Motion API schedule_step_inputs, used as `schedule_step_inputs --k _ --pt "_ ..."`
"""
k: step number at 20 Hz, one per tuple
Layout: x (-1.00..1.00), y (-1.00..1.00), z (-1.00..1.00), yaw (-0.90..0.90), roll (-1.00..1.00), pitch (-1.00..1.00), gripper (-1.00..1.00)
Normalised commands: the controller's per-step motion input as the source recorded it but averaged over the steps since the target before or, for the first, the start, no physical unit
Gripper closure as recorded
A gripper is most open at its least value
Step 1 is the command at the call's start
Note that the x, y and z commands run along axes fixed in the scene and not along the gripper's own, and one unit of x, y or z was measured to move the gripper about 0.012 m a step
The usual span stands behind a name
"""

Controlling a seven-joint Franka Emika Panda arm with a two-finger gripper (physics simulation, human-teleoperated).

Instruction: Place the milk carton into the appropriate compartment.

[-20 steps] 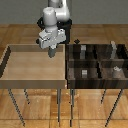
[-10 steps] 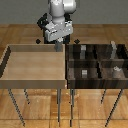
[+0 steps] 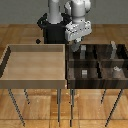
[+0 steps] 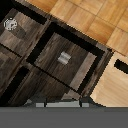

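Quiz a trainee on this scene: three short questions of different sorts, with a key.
1. True or false: the claw hangs over the dark compartment bin.
2. Where does the small grey cube lie? A: on the floor. B: in a compartment of the dark compartment bin. C: between the claw's fingers.
3. What stands beside the dark compartment bin, on the exterior view's left?

Key: 1 true; 2 B; 3 the light wooden bin.
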Motion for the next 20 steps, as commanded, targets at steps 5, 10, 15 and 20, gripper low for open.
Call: schedule_step_inputs --k 5,10,15,20 --pt "-0.20 0.60 -0.10 0.00 0.00 0.00 1.00" --pt "-0.80 0.00 0.00 0.00 0.00 0.00 1.00" --pt "-0.40 0.00 -0.40 0.00 0.00 0.00 1.00" --pt "0.00 0.00 -1.00 0.00 0.00 0.00 1.00"
